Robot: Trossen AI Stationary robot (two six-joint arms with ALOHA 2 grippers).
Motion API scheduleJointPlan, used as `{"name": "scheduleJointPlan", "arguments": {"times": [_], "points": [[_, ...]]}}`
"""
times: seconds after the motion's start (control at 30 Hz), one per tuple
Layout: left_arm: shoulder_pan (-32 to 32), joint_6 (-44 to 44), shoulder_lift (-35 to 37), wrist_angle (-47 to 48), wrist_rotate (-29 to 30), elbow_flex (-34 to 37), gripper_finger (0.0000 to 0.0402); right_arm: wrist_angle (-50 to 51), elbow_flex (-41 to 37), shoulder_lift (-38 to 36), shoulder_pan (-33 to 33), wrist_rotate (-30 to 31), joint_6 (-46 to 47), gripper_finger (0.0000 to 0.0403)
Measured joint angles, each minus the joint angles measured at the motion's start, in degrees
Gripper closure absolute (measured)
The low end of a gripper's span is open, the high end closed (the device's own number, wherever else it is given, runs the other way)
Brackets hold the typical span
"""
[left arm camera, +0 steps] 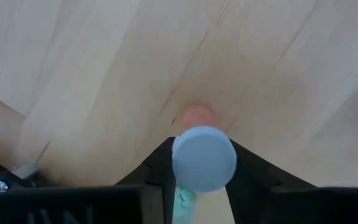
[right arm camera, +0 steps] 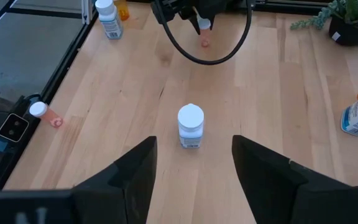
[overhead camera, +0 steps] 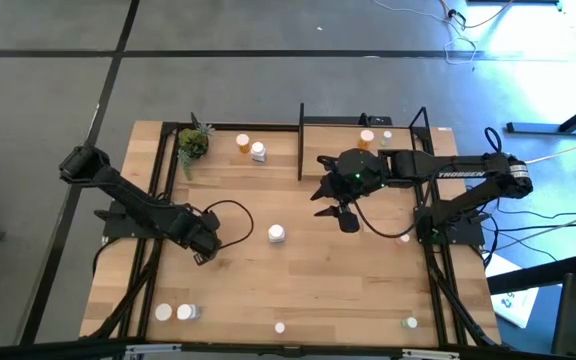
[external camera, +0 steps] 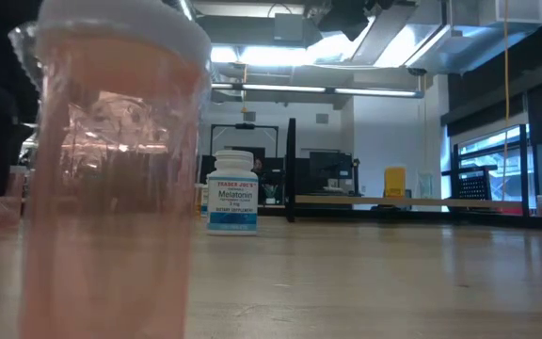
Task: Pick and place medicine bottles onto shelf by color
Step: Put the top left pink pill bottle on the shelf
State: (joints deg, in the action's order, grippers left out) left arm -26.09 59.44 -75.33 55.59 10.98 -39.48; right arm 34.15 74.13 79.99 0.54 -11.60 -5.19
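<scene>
Pinkish bottle (left arm camera: 204,155) clamped in your left end effector (left arm camera: 202,180) on table (overhead camera: 298,280); right end effector (right arm camera: 194,165) wide, above white bottle (right arm camera: 190,126).

The table (right arm camera: 278,93) is pale, smooth, matt wood with fine grain. A translucent pinkish plastic bottle (external camera: 111,179) carries a matt white cap (left arm camera: 204,158); black matt fingers (right arm camera: 132,177).

left hand (overhead camera: 206,250) low on table (overhead camera: 298,290); white bottle (overhead camera: 277,234) nearby.

Lab/office: ceiling ducts (external camera: 459,38), monitors (external camera: 327,169)
</scene>
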Motion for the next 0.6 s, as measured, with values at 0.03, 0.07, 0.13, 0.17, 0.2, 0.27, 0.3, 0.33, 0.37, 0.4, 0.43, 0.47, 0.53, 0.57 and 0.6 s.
{"name": "scheduleJointPlan", "arguments": {"times": [0.03,0.07,0.13,0.17,0.2,0.27,0.3,0.33,0.37,0.4,0.43,0.47,0.53,0.57,0.6], "points": [[0.0,0.0,0.0,0.0,0.0,0.0,0.031,0.0,0.0,0.0,0.0,0.0,0.0,0.0192],[0.0,0.0,0.0,0.0,0.0,0.0,0.0312,0.0,0.0,0.0,0.0,0.0,0.0,0.0192],[0.0,0.0,0.0,0.0,0.0,0.0,0.0313,0.0,0.0,0.0,0.0,0.0,0.0,0.0192],[0.0,0.0,0.0,0.0,0.0,0.0,0.0313,0.0,0.0,0.0,0.0,0.0,0.0,0.0192],[0.0,0.0,0.0,0.0,0.0,0.0,0.0313,0.0,0.0,0.0,0.0,0.0,0.0,0.0192],[0.0,0.0,0.0,0.0,-0.5,0.0,0.0313,0.1,0.0,0.0,0.0,0.0,0.0,0.0192],[0.0,0.1,0.0,0.0,-1.1,0.0,0.0313,0.2,0.0,0.0,0.0,0.0,0.0,0.0192],[0.0,0.2,0.0,0.0,-1.8,-0.1,0.0313,0.3,0.0,0.0,0.0,0.0,0.0,0.0192],[0.2,0.3,0.0,0.1,-2.8,-0.3,0.0314,0.6,0.0,-0.1,0.0,0.0,0.0,0.0192],[0.3,0.4,0.0,0.1,-3.5,-0.6,0.0314,0.8,0.0,-0.1,0.0,0.0,0.0,0.0192],[0.4,0.4,0.0,0.1,-3.8,-1.1,0.0314,0.7,0.0,-0.2,0.0,0.0,0.1,0.0192],[0.6,0.3,0.1,0.1,-3.9,-1.7,0.0314,0.7,0.0,-0.3,0.0,0.0,0.1,0.0192],[1.2,0.4,0.5,0.4,-4.0,-3.1,0.0314,1.1,0.0,-0.7,0.1,0.0,0.1,0.0192],[1.6,0.3,0.5,0.4,-4.0,-3.9,0.0314,1.2,0.0,-1.0,0.2,0.0,0.2,0.0192],[2.1,0.0,0.5,0.5,-4.1,-4.8,0.0314,1.7,0.0,-1.3,0.3,0.1,0.5,0.0192]]}}
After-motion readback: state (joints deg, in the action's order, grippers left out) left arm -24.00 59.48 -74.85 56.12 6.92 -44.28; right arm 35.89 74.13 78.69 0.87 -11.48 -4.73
